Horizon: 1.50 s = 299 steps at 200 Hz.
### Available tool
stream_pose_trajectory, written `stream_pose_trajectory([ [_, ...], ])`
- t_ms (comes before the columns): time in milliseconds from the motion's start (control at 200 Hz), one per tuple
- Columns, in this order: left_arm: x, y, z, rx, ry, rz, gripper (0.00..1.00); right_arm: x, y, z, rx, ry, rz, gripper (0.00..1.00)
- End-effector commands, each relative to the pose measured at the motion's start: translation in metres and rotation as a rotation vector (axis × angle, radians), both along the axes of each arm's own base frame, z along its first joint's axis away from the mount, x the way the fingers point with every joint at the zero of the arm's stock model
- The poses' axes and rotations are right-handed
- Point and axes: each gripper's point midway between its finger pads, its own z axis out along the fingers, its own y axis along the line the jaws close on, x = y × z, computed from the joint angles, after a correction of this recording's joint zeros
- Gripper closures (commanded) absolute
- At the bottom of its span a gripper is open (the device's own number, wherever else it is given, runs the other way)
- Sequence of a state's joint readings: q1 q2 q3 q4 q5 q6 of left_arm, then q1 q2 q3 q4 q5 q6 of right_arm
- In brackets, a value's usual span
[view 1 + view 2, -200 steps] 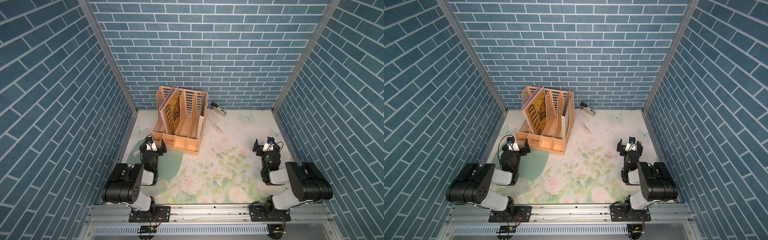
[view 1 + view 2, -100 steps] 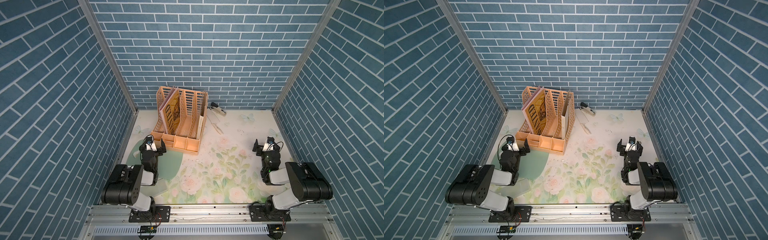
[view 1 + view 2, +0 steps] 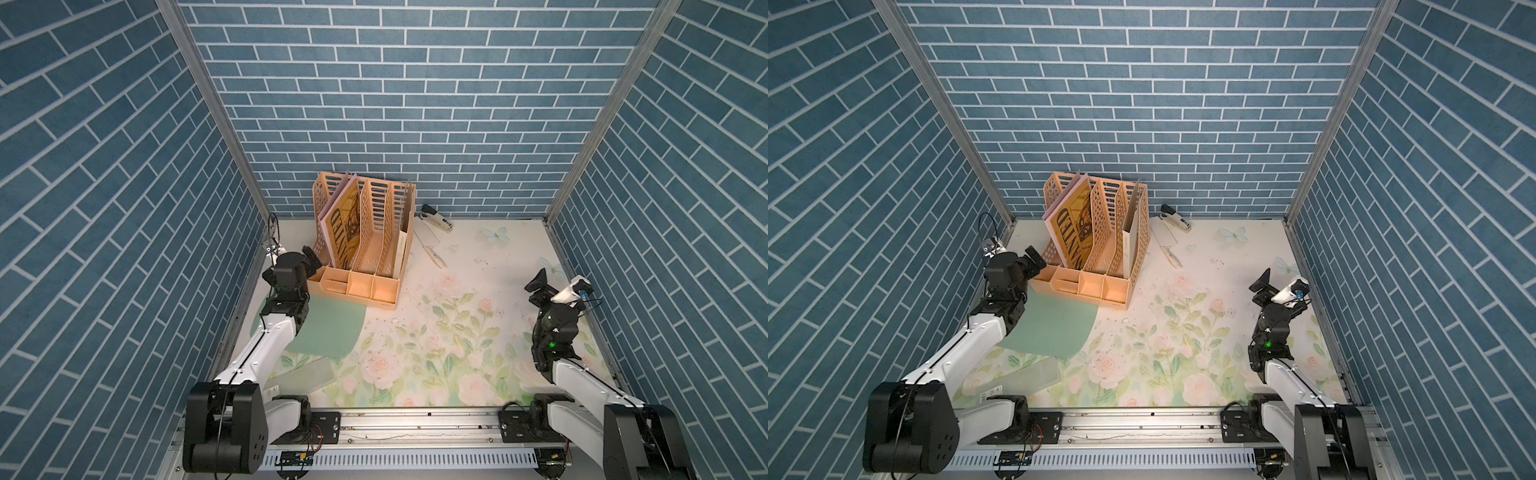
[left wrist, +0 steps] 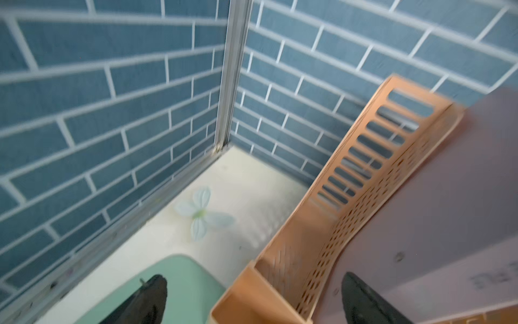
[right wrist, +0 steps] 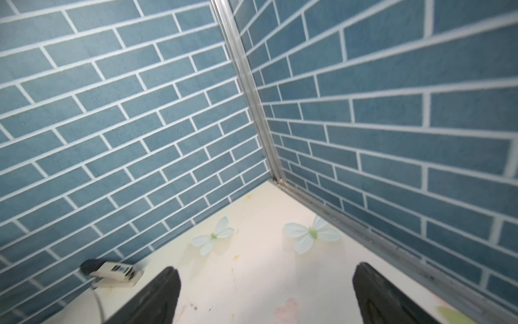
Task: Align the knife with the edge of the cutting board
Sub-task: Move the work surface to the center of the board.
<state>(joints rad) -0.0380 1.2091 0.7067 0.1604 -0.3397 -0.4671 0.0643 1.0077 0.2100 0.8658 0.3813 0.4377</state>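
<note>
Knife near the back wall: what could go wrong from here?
1. The knife lies flat, pale on the pale mat, far from the cutting board: a grasp may slip.
2. The file organizer stands between them; carrying could clip it.
3. The open left gripper hangs close to the organizer and may bump it.

Left arm (image 3: 266, 345): yours stretches forward from its base, wrist bent upward.
Left gripper (image 4: 256, 301): your jaws stand wide apart, gripping nothing.
Right arm (image 3: 582, 378): yours rises steeply at the forearm, wrist raised.
Right gripper (image 5: 266, 297): your jaws stand wide apart, gripping nothing.
</note>
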Motion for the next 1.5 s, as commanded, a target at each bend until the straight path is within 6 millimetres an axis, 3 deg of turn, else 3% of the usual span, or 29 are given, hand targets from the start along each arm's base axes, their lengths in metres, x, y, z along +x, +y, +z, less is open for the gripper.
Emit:
stream_pose_trajectory([
  [0,-0.048,0.009,-0.078,-0.095,0.312,0.086,0.0,0.002,0.049,-0.03,0.16,0.138,0.265,0.08],
  [80,-0.052,0.008,-0.086,-0.15,0.325,0.048,0.0,-0.008,0.077,-0.035,0.22,0.179,0.388,0.13],
  [195,-0.051,0.009,-0.078,-0.222,0.269,0.023,0.0,-0.029,0.131,-0.045,0.253,0.257,0.557,0.16],
  [400,-0.043,0.037,-0.087,-0.298,0.324,0.038,0.0,-0.075,0.229,-0.07,0.32,0.417,0.827,0.16],
  [640,-0.019,0.082,-0.103,-0.409,0.363,0.024,0.03,-0.105,0.294,-0.091,0.169,0.526,0.942,0.16],
  [795,-0.002,0.09,-0.11,-0.423,0.377,0.013,0.07,-0.127,0.345,-0.108,0.089,0.603,1.064,0.17],
  [925,0.004,0.088,-0.125,-0.461,0.385,0.011,0.08,-0.133,0.386,-0.122,0.021,0.678,1.122,0.17],
  [1100,-0.001,0.086,-0.16,-0.513,0.435,0.04,0.12,-0.129,0.428,-0.133,0.004,0.735,1.126,0.17],
  [1370,-0.004,0.089,-0.187,-0.538,0.496,0.069,0.14,-0.121,0.466,-0.146,-0.023,0.786,1.123,0.15],
  [1490,-0.012,0.086,-0.195,-0.547,0.518,0.078,0.15,-0.118,0.472,-0.154,-0.038,0.808,1.112,0.15],
])
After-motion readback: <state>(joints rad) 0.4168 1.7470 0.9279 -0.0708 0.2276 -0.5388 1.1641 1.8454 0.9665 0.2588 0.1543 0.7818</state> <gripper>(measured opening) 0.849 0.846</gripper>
